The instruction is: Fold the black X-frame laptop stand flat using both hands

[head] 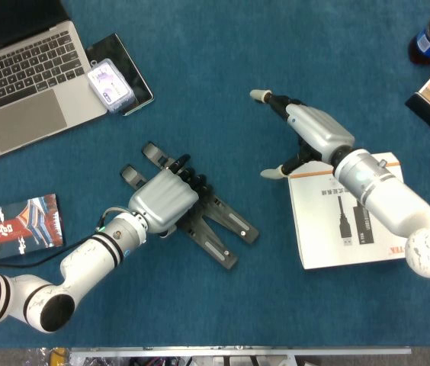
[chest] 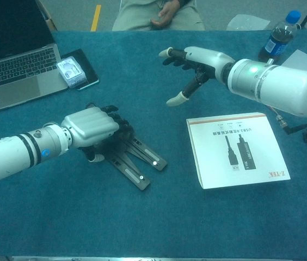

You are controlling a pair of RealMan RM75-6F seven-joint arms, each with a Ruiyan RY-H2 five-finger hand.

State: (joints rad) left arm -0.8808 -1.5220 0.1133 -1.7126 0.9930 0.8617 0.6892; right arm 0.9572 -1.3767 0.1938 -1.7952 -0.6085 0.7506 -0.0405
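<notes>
Here the left hand [head: 165,200] fingers clasp the laptop stand [head: 216,229], right hand [head: 306,133] fingers splayed, raised.

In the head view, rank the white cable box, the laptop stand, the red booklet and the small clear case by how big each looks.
1. white cable box, clearly the largest.
2. laptop stand, though the left hand hides part of it.
3. red booklet.
4. small clear case, the smallest.
</notes>
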